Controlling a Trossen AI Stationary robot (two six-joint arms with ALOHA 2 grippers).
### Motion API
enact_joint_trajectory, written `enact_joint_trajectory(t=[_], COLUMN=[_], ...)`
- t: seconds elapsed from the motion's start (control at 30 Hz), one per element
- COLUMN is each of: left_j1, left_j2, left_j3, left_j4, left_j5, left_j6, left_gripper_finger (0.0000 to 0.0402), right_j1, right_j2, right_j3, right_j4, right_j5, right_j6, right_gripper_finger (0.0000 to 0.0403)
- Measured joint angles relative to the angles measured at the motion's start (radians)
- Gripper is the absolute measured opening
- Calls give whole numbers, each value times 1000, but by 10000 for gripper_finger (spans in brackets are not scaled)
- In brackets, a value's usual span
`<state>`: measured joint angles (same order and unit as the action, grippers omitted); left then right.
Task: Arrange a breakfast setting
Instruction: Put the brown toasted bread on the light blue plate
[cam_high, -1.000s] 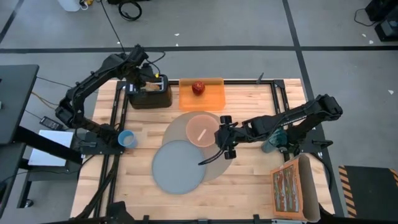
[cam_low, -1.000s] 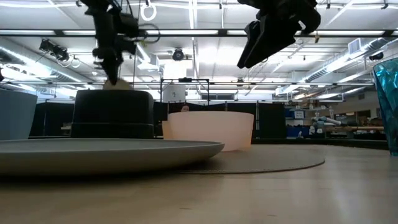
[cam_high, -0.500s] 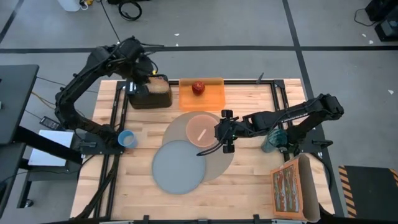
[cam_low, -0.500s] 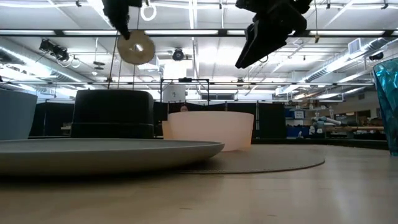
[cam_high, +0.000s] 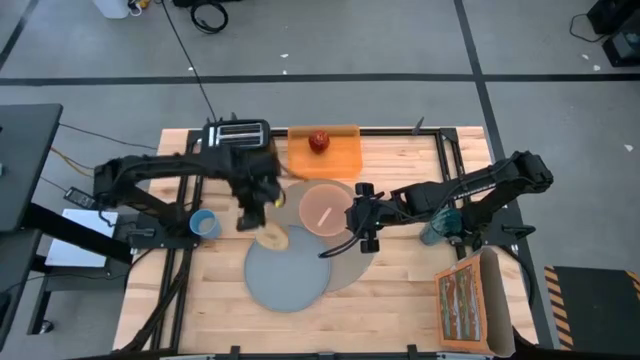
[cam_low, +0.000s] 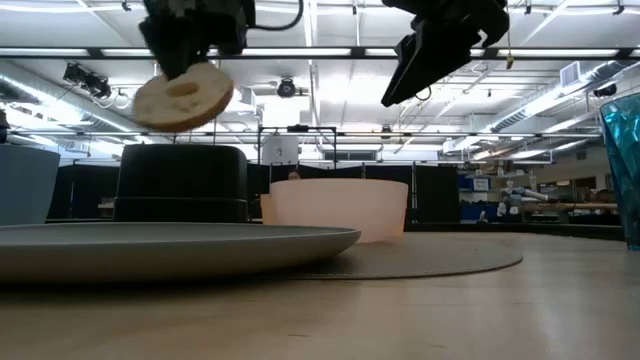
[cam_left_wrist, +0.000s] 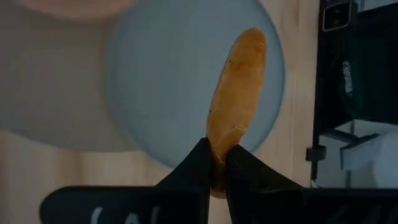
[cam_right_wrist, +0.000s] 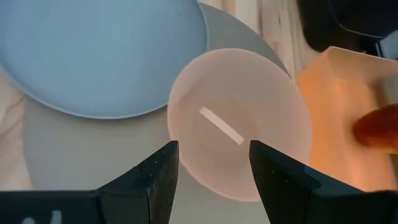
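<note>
My left gripper is shut on a bagel above the far left rim of the blue-grey plate. The plate lies on the round grey mat. The pink bowl stands on the mat's far part. A pale streak shows inside the bowl; I cannot tell whether it is the spoon. My right gripper is open and empty, just right of the bowl and above it. The red apple rests on an orange board. The blue cup stands at the left. My left gripper pinches the bagel's rim between its two fingers, pointing down from above. The bagel hangs below the fingers on edge, its hole showing in the low view, lifted clear above the plate.
A black toaster stands at the far left, next to the orange board. A teal glass stands under my right arm. A printed box stands at the near right corner. Bare wood lies near the front edge.
My left gripper has lifted the bagel up out of the toaster. It has carried it toward the table's near edge and to the right, to above the plate's far left rim. My right gripper has stayed open by the bowl.
</note>
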<state>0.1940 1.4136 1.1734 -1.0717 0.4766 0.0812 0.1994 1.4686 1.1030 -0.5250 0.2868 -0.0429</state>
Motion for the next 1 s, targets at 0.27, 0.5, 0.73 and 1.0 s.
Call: enact_joint_trajectory(t=[0.27,0.5,0.73,1.0], left_j1=[-144,-200,-262,-272], left_j2=[1,14,71,121], left_j3=[-245,-394,-435,-434], left_j4=[428,703,778,791], left_j5=[32,49,23,-29], left_j6=[-260,-368,-387,-349], left_gripper_finger=[33,34,34,63], right_j1=[55,71,70,54], right_j2=[1,1,6,38], right_j3=[0,0,0,-2], right_j4=[60,88,139,146], right_j5=[-4,-4,-26,-14], right_j6=[0,0,-1,-9], right_gripper_finger=[204,206,210,219])
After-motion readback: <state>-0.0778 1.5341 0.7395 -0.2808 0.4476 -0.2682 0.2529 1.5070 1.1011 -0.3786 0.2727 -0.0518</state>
